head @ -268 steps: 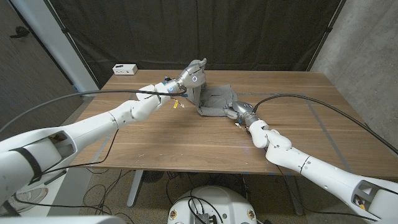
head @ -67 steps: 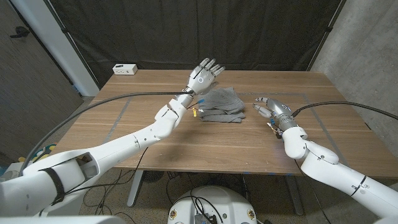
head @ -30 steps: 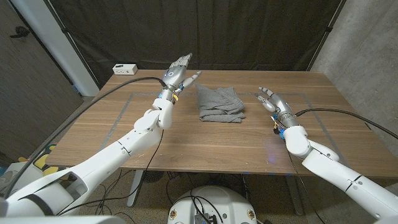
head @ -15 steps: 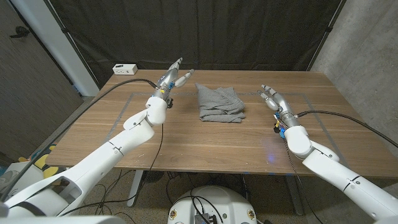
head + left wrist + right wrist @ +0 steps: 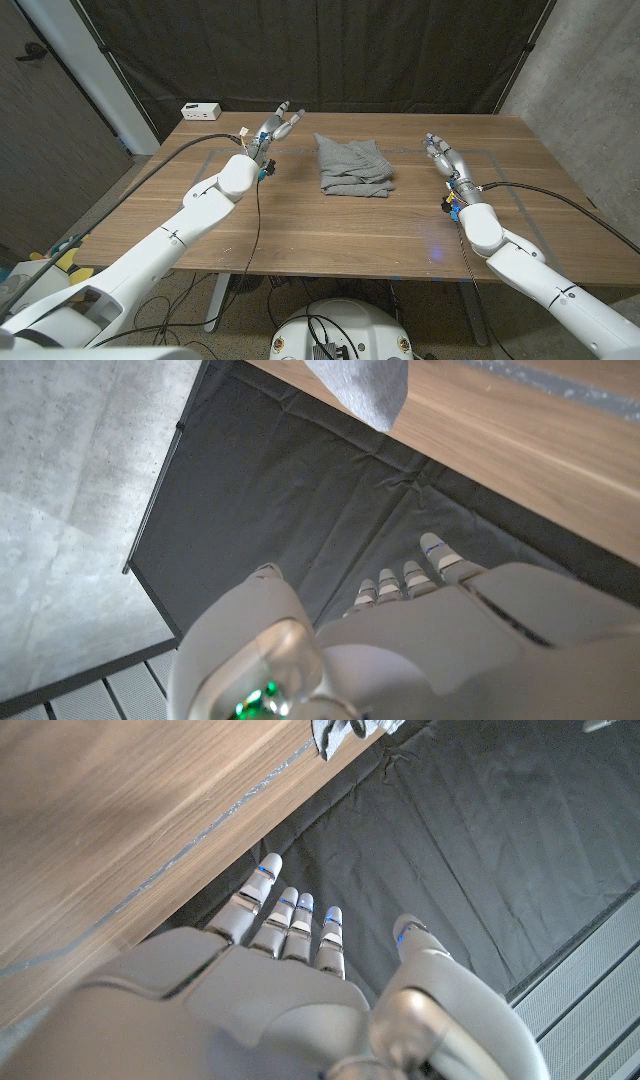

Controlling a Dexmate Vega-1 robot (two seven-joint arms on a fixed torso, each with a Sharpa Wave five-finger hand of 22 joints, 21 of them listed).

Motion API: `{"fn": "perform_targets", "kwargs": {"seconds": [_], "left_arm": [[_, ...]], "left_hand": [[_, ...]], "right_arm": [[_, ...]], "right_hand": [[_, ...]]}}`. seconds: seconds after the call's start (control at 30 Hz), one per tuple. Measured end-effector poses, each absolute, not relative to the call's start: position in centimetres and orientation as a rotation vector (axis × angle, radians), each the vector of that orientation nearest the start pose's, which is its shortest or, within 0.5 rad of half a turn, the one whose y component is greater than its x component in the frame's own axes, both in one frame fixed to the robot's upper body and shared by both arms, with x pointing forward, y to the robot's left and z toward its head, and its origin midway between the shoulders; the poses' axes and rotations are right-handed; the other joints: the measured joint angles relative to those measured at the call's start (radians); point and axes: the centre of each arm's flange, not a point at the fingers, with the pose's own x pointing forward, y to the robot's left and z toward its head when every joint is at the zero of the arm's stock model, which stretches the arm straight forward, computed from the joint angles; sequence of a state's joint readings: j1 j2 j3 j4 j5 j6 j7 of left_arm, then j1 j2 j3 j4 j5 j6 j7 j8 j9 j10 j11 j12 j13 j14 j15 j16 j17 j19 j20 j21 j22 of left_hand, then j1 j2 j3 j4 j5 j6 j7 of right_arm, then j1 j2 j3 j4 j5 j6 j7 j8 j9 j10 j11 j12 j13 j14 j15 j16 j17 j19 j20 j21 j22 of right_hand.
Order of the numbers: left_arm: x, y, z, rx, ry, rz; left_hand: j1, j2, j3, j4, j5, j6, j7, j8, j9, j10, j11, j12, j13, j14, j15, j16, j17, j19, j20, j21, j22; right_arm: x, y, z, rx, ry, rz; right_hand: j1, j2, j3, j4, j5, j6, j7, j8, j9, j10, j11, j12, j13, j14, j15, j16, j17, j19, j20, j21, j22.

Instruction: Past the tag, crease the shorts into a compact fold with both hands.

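folded grey fabric shorts point(image 5: 352, 166) lying as a compact bundle near the middle of the brown wooden worktop point(image 5: 300, 225), slightly toward the far side. long axis running roughly from the far edge toward the near edge, narrower end pointing away, wider layered hems at the near end, fanned a little toward the robot's right. a corner of the same grey cloth also seen in the left wrist view point(image 5: 365, 385) and in the right wrist view point(image 5: 340, 734).

left hand point(image 5: 277, 126) raised above the worktop's far left part, well apart from the shorts, fingers spread and reaching away, holding nothing. right hand point(image 5: 444, 156) on the other side of the shorts, also well apart from them, fingers extended and apart, nothing in its grasp. seen in the wrist views with fingers straight out against the black curtain point(image 5: 330, 50).

small white box point(image 5: 201, 111) sitting at the far left corner of the worktop. faint grey tape lines point(image 5: 195, 178) marking a rectangle on the wood. nothing lying between either hand and the shorts.
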State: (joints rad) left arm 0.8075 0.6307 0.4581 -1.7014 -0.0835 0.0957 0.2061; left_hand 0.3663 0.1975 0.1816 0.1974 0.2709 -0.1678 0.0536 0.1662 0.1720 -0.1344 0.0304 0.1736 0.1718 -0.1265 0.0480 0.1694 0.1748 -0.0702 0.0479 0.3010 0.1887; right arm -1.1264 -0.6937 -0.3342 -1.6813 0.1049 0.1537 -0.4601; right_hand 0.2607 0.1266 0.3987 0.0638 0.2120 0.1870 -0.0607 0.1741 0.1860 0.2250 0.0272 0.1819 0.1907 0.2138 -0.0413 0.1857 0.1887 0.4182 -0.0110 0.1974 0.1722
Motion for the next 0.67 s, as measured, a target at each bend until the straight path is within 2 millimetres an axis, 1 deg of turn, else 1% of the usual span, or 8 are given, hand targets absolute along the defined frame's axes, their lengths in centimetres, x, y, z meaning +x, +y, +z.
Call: {"fn": "perform_targets", "kwargs": {"seconds": [0.07, 0.23, 0.3, 0.43, 0.47, 0.57, 0.6, 0.67], "left_arm": [[60.9, 22.9, 4.5, 0.580, -0.655, -0.053], [61.5, 23.4, 3.9, 0.499, -0.619, -0.117], [61.8, 23.5, 3.5, 0.457, -0.600, -0.155], [62.4, 24.3, 3.3, 0.457, -0.584, -0.139], [62.4, 23.8, 3.1, 0.395, -0.569, -0.211], [62.9, 24.4, 2.9, 0.394, -0.557, -0.201], [63.0, 24.1, 2.9, 0.359, -0.549, -0.250], [63.2, 24.1, 2.8, 0.356, -0.542, -0.258]], "left_hand": [[-0.008, 0.000, 0.005, -0.003, 0.000, 0.000, 0.000, 0.000, 0.000, -0.001, 0.001, 0.000, 0.000, 0.000, 0.000, 0.000, 0.000, -0.005, 0.005, -0.002, 0.000], [-0.021, -0.002, 0.008, 0.000, 0.000, -0.002, 0.002, 0.000, 0.000, -0.005, 0.006, 0.000, 0.000, -0.005, 0.006, 0.000, 0.000, -0.005, 0.005, -0.002, 0.000], [-0.028, -0.009, 0.008, 0.000, 0.000, -0.005, 0.005, 0.001, 0.000, -0.005, 0.006, 0.000, 0.000, -0.005, 0.005, 0.000, 0.000, -0.005, 0.005, -0.002, 0.000], [-0.036, -0.009, 0.008, 0.000, 0.007, -0.005, 0.005, 0.004, 0.000, -0.005, 0.006, 0.000, 0.000, -0.005, 0.005, 0.000, 0.000, -0.011, 0.011, -0.002, 0.000], [-0.036, -0.010, 0.008, 0.000, 0.007, -0.005, 0.005, 0.004, 0.000, -0.005, 0.006, 0.000, 0.000, -0.005, 0.005, 0.000, 0.000, -0.011, 0.011, -0.002, 0.000], [-0.046, -0.012, 0.012, 0.004, 0.007, -0.005, 0.005, 0.004, 0.000, -0.005, 0.005, 0.000, 0.000, -0.005, 0.005, 0.000, 0.000, -0.012, 0.010, -0.009, 0.000], [-0.046, -0.012, 0.012, 0.004, 0.007, -0.005, 0.006, 0.004, 0.000, -0.006, 0.006, 0.000, 0.000, -0.005, 0.005, 0.000, 0.000, -0.015, 0.007, -0.011, 0.000], [-0.051, -0.017, 0.016, 0.000, 0.011, -0.001, 0.009, 0.004, 0.000, -0.011, 0.011, 0.000, 0.000, -0.006, 0.006, 0.000, 0.000, -0.016, 0.006, -0.011, 0.000]], "right_arm": [[57.2, -30.3, -6.3, -0.460, -0.674, -0.160], [57.2, -30.7, -6.6, -0.414, -0.677, -0.163], [57.1, -31.0, -6.6, -0.393, -0.680, -0.167], [57.0, -31.1, -6.6, -0.378, -0.685, -0.176], [56.6, -31.6, -6.8, -0.371, -0.680, -0.192], [56.7, -32.0, -7.0, -0.372, -0.666, -0.221], [55.9, -31.8, -7.0, -0.363, -0.673, -0.226], [55.8, -31.8, -7.1, -0.362, -0.674, -0.240]], "right_hand": [[-0.003, -0.003, 0.000, 0.000, 0.000, 0.000, 0.000, 0.001, 0.000, 0.000, 0.000, 0.000, 0.000, 0.004, 0.004, 0.000, 0.000, 0.004, -0.003, 0.000, 0.000], [-0.010, -0.007, -0.007, 0.007, 0.007, 0.004, 0.004, 0.004, 0.000, 0.005, 0.005, 0.000, 0.000, 0.010, 0.003, 0.008, 0.000, 0.007, 0.000, 0.000, 0.000], [-0.017, -0.009, -0.010, 0.010, 0.007, 0.008, 0.008, 0.007, 0.000, 0.012, 0.012, 0.007, 0.000, 0.015, 0.007, 0.008, -0.001, 0.013, -0.001, 0.000, 0.000], [-0.023, -0.012, -0.014, 0.014, 0.007, 0.011, 0.011, 0.008, 0.000, 0.020, 0.020, 0.011, -0.005, 0.025, 0.006, 0.008, -0.003, 0.018, 0.000, 0.000, 0.000], [-0.023, -0.012, -0.014, 0.014, 0.008, 0.011, 0.011, 0.011, 0.000, 0.023, 0.023, 0.011, -0.005, 0.028, 0.009, 0.008, -0.003, 0.018, 0.000, 0.000, 0.000], [-0.028, -0.017, -0.014, 0.014, 0.011, 0.017, 0.016, 0.011, -0.004, 0.023, 0.023, 0.011, -0.005, 0.033, 0.008, 0.008, -0.003, 0.018, 0.000, 0.000, 0.000], [-0.028, -0.017, -0.014, 0.014, 0.014, 0.017, 0.016, 0.011, -0.005, 0.023, 0.023, 0.011, -0.005, 0.035, 0.009, 0.008, -0.003, 0.018, 0.000, 0.000, 0.000], [-0.028, -0.017, -0.014, 0.014, 0.014, 0.017, 0.016, 0.011, -0.005, 0.023, 0.023, 0.011, -0.005, 0.035, 0.009, 0.008, -0.003, 0.018, 0.000, 0.000, 0.000]]}}
